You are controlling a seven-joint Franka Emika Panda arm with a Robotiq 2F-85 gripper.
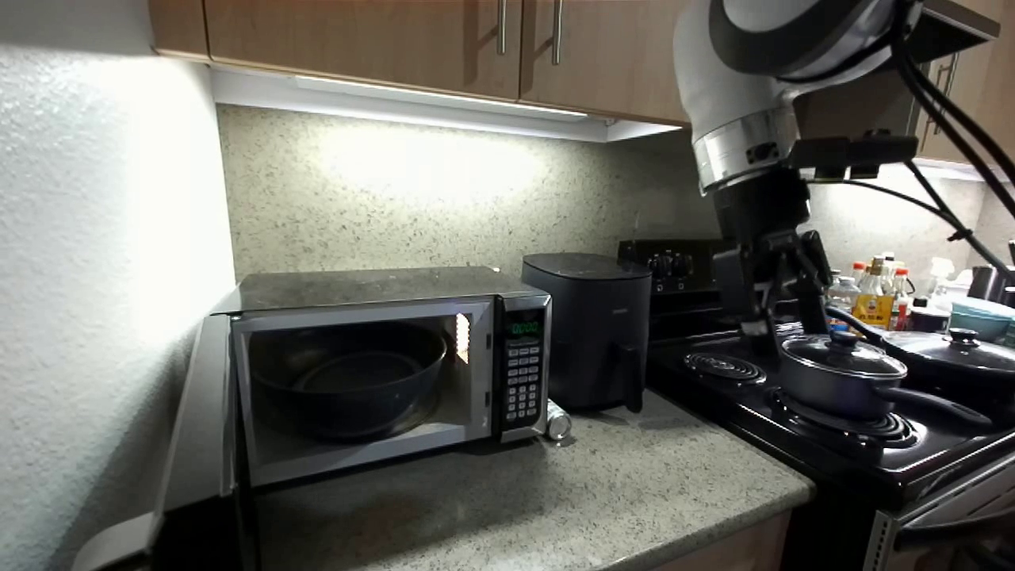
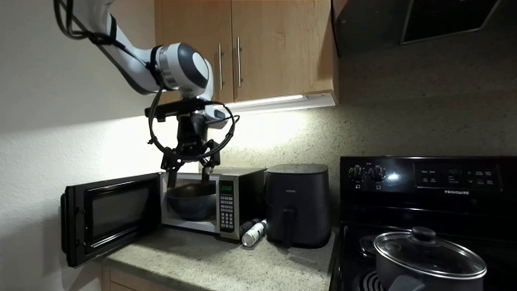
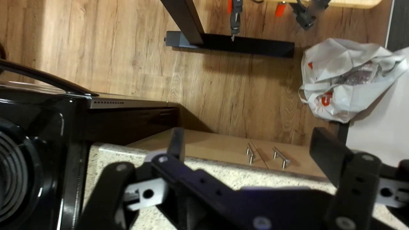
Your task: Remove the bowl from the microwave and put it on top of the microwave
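The bowl [image 1: 388, 396], round, deep and dark, sits inside the microwave [image 1: 373, 289], as both exterior views show. In an exterior view the same bowl [image 2: 192, 207] is seen through the front opening of the microwave [image 2: 227, 206]. Its door [image 2: 121, 214] stands swung out to the side. My gripper [image 2: 189, 180] points down in front of the microwave, apart from the bowl. To the right of the microwave hangs the gripper [image 1: 785, 325] in an exterior view. Wide apart in the wrist view, the gripper's [image 3: 249, 137] fingers have nothing between them; bowl and microwave are out of that view.
A black air fryer [image 1: 587, 333] stands beside the microwave, with a can [image 2: 254, 233] lying between them. A lidded pot [image 1: 840, 381] is on the stove. Cabinets [image 1: 357, 40] hang above the counter [image 2: 210, 258]. A white bag [image 3: 348, 80] lies beyond the counter.
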